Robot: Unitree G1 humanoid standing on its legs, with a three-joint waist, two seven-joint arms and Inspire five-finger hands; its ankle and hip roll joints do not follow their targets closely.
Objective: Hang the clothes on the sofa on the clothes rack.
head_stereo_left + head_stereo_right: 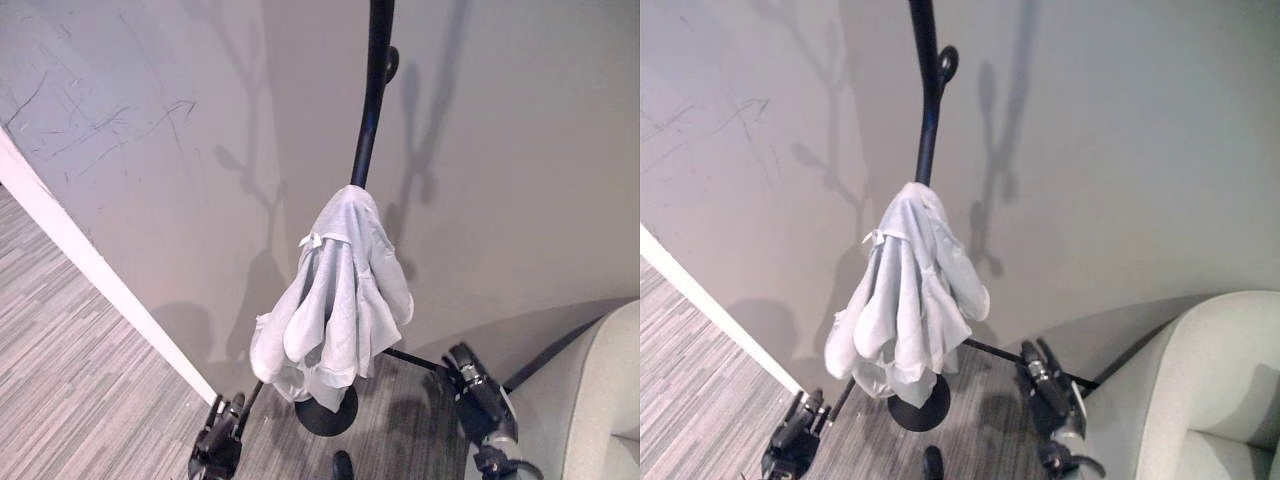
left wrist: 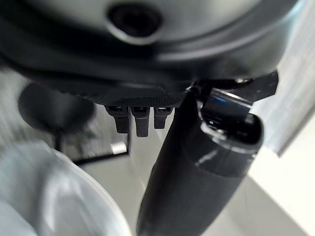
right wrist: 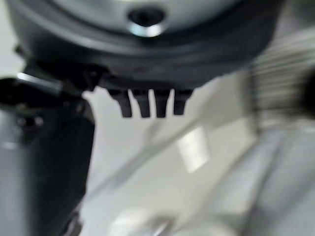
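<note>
A white garment point(image 1: 335, 300) hangs bunched from the black clothes rack point(image 1: 372, 100), draped over a hook on its pole and reaching down to just above the round base point(image 1: 325, 412). Both hands sit low, apart from the garment. My left hand point(image 1: 215, 447) is in the air, left of the base, its fingers point(image 2: 140, 118) straight and holding nothing. My right hand point(image 1: 478, 392) is lower right of the garment, next to the sofa, fingers point(image 3: 147, 103) straight and empty. The garment point(image 1: 902, 300) and right hand point(image 1: 1048, 385) also appear in the right eye view.
A pale grey sofa point(image 1: 1200, 390) fills the lower right corner. A grey wall stands behind the rack, with a white skirting strip point(image 1: 90, 270) running diagonally at left. Striped grey flooring point(image 1: 70, 380) lies to the left and a thin rack leg point(image 1: 410, 358) reaches toward the sofa.
</note>
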